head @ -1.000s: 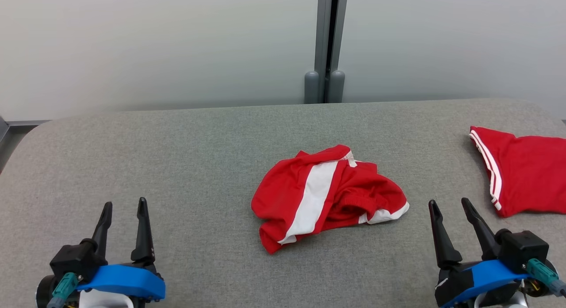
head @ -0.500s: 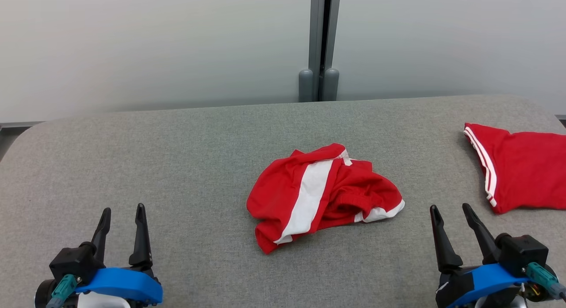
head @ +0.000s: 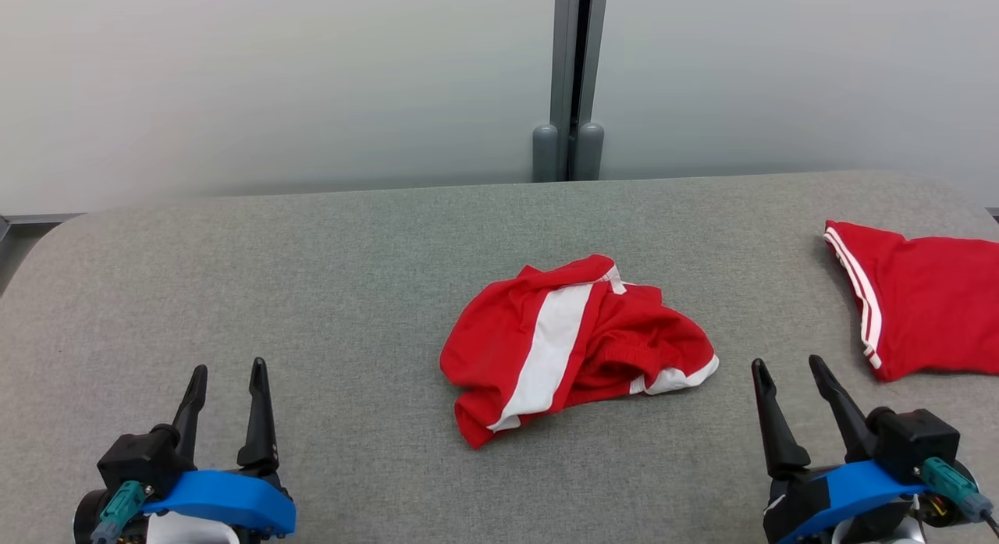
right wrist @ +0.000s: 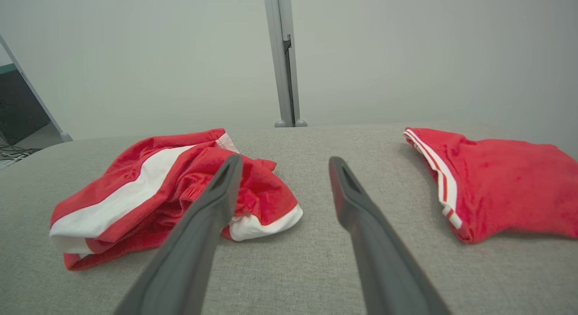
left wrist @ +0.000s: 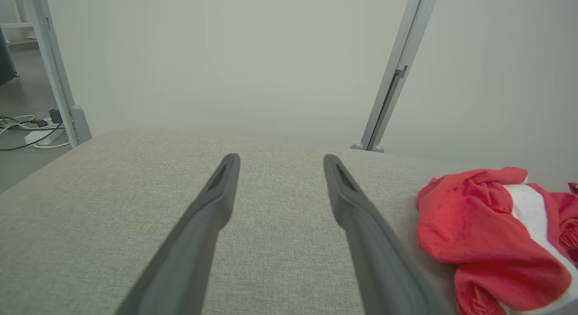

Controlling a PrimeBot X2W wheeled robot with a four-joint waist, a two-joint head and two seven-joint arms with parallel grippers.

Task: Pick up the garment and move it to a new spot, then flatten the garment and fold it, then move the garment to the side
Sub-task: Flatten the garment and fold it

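While poised with left end effector [head: 229, 366] and right end effector [head: 785, 361] open and empty, reach to the garment [head: 577, 345] crumpled mid worktop [head: 351, 279], pinch raised folds, avoid the red cloth [head: 929, 302] far right

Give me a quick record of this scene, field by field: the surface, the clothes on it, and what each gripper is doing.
surface: grey fabric, with a pale wall and a grey post behind
garment: red with a broad white stripe, crumpled in the middle
second garment: red with thin white stripes, lying flat at the far right, apart from the first
left gripper: open, empty, near left, touching no cloth
right gripper: open, empty, near right, in front of the gap between the two garments
task stage: nothing picked up yet
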